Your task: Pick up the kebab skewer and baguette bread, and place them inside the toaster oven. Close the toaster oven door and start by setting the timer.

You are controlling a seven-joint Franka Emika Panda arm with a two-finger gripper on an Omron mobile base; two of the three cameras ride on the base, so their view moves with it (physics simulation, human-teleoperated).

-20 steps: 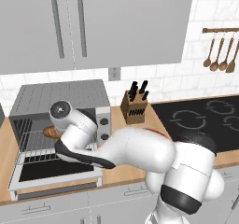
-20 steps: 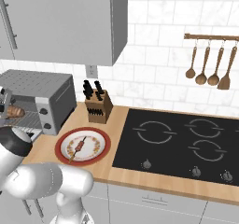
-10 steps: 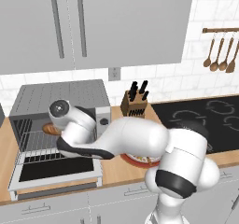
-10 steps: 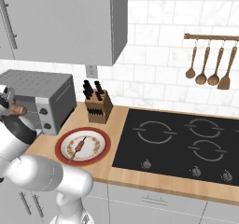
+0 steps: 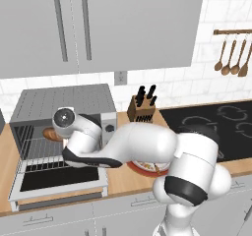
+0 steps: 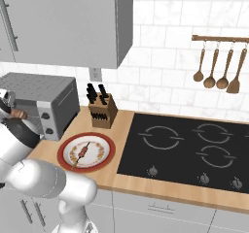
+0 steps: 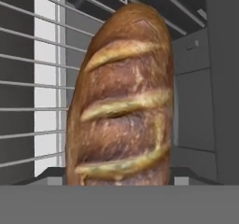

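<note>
Golden-brown crust with three pale diagonal score marks is what we see of the baguette bread (image 7: pixel 123 101) in the hand view, a stubby loaf standing lengthwise before us over the wire rack (image 7: pixel 32 97) inside the toaster oven (image 5: pixel 64 107). From the left base view we make out one brown end of it (image 5: pixel 50 133) within the oven mouth, just beside the white wrist, with the toaster oven door (image 5: pixel 59 178) dropped flat and open below. The kebab skewer (image 6: pixel 83 152) lies on a red-rimmed plate (image 6: pixel 107 154) on the wooden counter, near the knife block (image 6: pixel 100 111) and well apart from the oven. We see the gripper (image 7: pixel 116 181) with its dark tips partly spread to either side of the loaf's near end, seemingly pinching it, though we cannot make out the contact itself. Compared with a second ago, we find the arm shifted slightly right and the loaf carried deeper toward the rack, while the skewer and plate have stayed put.
</note>
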